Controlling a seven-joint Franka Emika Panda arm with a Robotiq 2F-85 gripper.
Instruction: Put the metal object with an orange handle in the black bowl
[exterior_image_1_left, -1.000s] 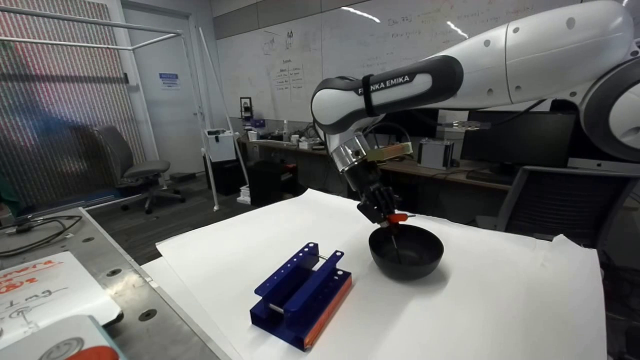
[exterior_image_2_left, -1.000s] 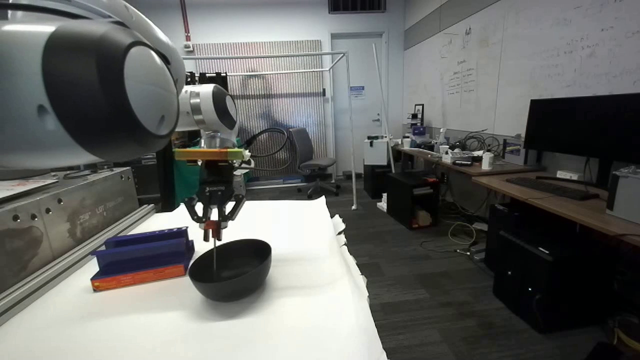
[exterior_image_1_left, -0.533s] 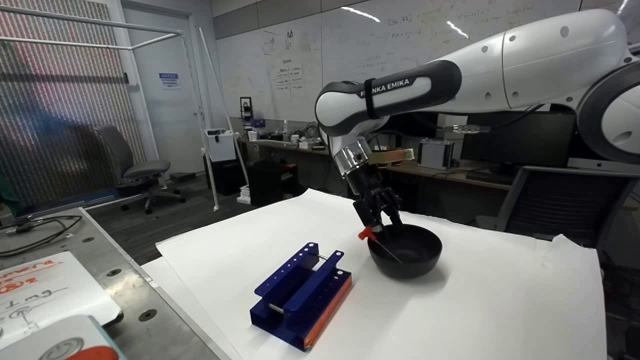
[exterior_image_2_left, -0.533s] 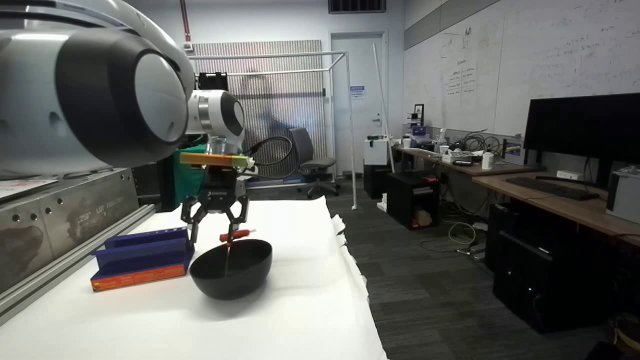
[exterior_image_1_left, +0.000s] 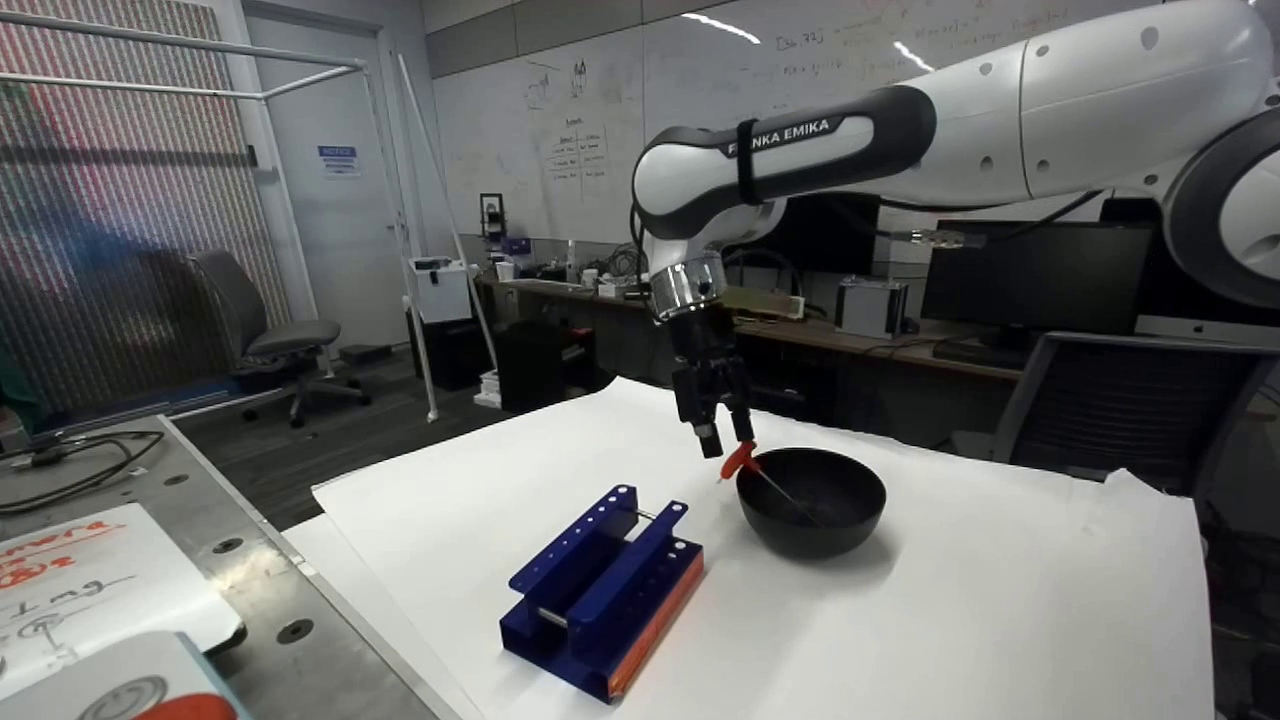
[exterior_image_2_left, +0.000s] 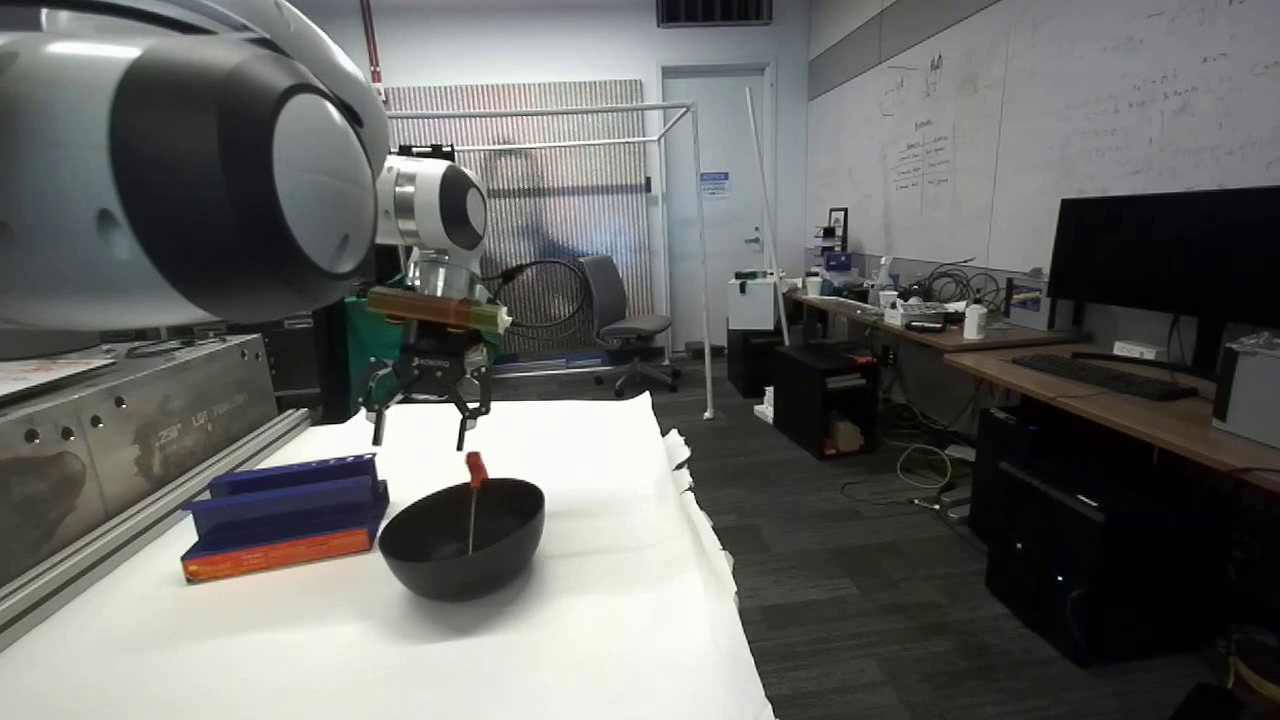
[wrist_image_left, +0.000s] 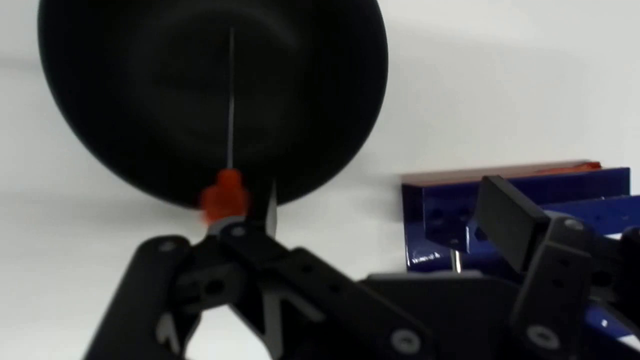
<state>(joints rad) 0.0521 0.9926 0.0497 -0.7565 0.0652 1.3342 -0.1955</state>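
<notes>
Metal rod with orange handle (exterior_image_2_left: 474, 498): in the black bowl (exterior_image_2_left: 455, 578); in an exterior view, handle (exterior_image_2_left: 477, 470) over the far rim, shaft slanting nearward. Jaws: apart, just above the handle, contact unclear; next, probably, a lift clear without snagging.

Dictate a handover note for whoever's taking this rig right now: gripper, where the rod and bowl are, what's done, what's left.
Gripper: open, holding nothing.
Black bowl: on the white sheet, beside the blue rack.
Metal object: leaning in it, orange handle past the rim.
Done: object in the bowl, ungripped.
Left: probably just backing the gripper away; go gently, as the handle sits close to it.
</notes>
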